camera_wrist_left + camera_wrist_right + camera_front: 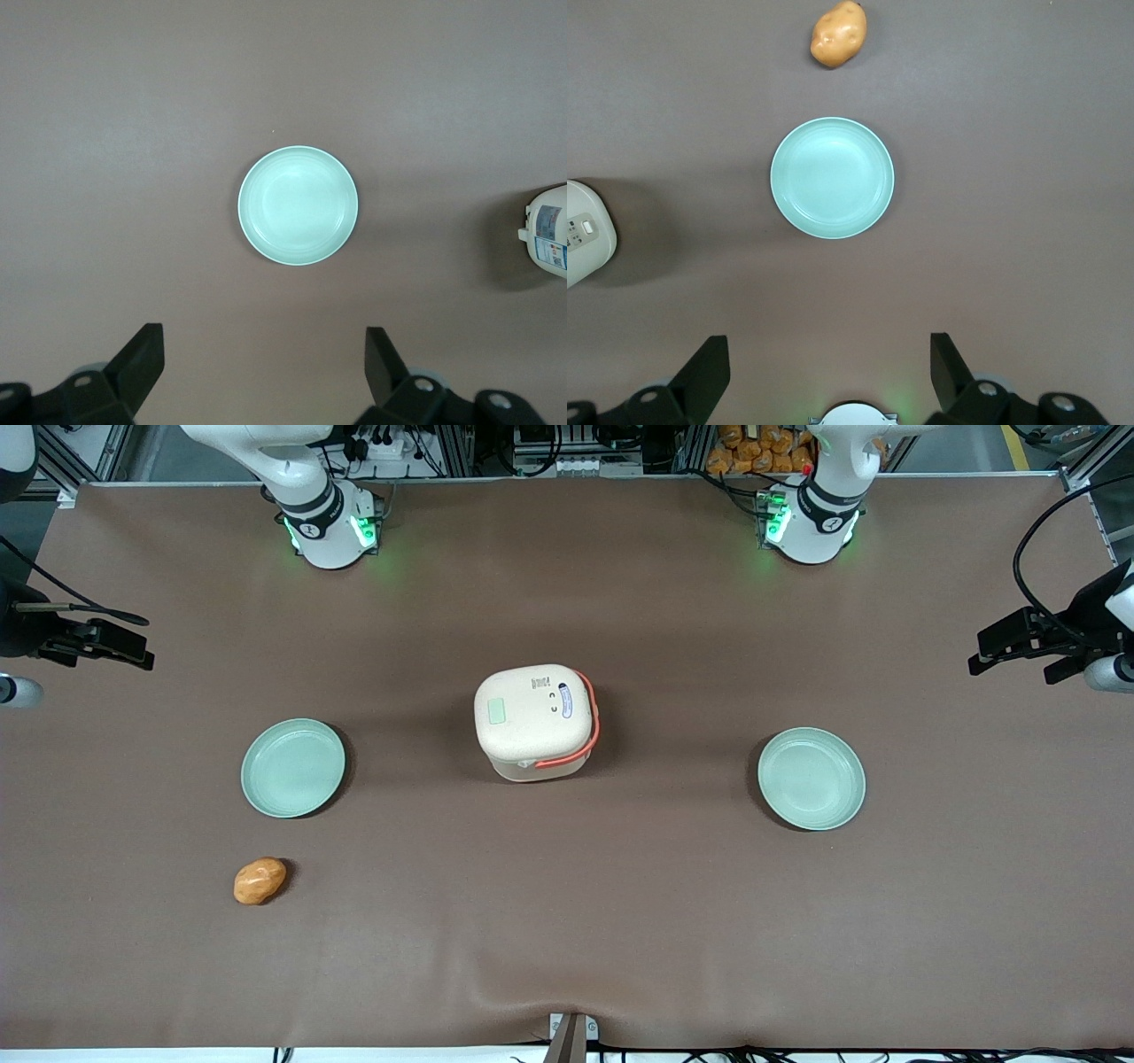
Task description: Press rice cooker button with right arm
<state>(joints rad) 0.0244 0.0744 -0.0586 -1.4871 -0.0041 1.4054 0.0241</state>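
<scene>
The cream rice cooker [536,722] with an orange handle stands in the middle of the table. Its button [497,710], a small pale green patch, is on the lid, on the side toward the working arm. The cooker's edge also shows in the right wrist view [585,235]; the button is visible there. My right gripper [827,341] is open and empty, high above a green plate [832,177]. In the front view the gripper [124,646] is at the working arm's end of the table, well apart from the cooker.
A green plate [293,768] lies beside the cooker toward the working arm, with a potato [260,880] nearer the front camera. A second green plate [811,778] lies toward the parked arm's end. The arm bases [328,522] stand at the table's back edge.
</scene>
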